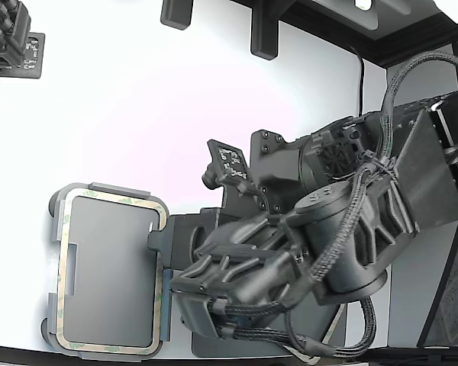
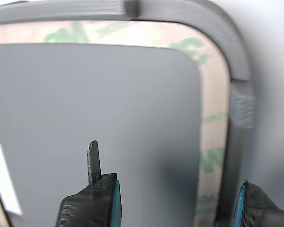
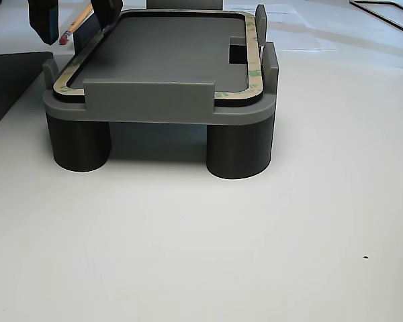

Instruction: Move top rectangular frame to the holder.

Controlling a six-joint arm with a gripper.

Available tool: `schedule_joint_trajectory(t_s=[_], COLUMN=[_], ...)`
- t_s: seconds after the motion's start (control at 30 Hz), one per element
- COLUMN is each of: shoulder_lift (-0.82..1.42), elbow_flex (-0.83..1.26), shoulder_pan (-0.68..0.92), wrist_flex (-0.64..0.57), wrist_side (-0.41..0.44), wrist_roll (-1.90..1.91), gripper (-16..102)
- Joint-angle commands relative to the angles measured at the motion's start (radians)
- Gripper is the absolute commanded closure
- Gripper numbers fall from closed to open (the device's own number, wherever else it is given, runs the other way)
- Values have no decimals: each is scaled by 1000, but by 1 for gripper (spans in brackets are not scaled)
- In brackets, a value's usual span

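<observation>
Since the beige frame (image 1: 111, 276) already lies flat inside the grey holder (image 1: 53, 229), with the raised edge tabs (image 3: 148, 94) hemming it in on every side I can see, I judge the placement itself to be finished and only the release and retreat left. The holder stands on its round feet (image 3: 238, 151) near the lower-left corner of the white tabletop (image 1: 137, 99) as the exterior view shows it, close to that view's bottom edge. The stepped notch (image 3: 237, 50) leaves a gap in the rim, which I take to be there so that fingers can reach the frame's edge.

My gripper (image 2: 177, 201) hangs just above one long side of the holder with its jaws spread wide. In the wrist view the thin dark fingertip (image 2: 93, 161) sits over the holder's plain grey centre and the other jaw stands outside the rim, so they straddle the frame's strip and the holder wall without touching either, as far as I can tell. Nothing is pinched between them.

The frame's green blotches (image 2: 212, 158) run evenly along the ledge, and I see no corner riding up on a tab. A dark mat (image 3: 7, 87) lies just beside the holder, partly hidden under the arm in the exterior view.
</observation>
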Motion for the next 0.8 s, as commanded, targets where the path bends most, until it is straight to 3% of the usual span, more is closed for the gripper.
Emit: schedule_joint_trajectory(t_s=[0.0, 0.17, 0.37, 0.53, 0.77], shoulder_lift=[49, 144, 368, 652, 1000], elbow_flex=[-49, -66, 95, 354, 664], shoulder_pan=[3, 20, 0, -80, -302], wrist_flex=[-26, -51, -199, -334, -426], wrist_side=[91, 242, 390, 357, 201], wrist_roll=[-18, -311, -1081, -1585, -1925], gripper=[-14, -14, -12, -8, -3])
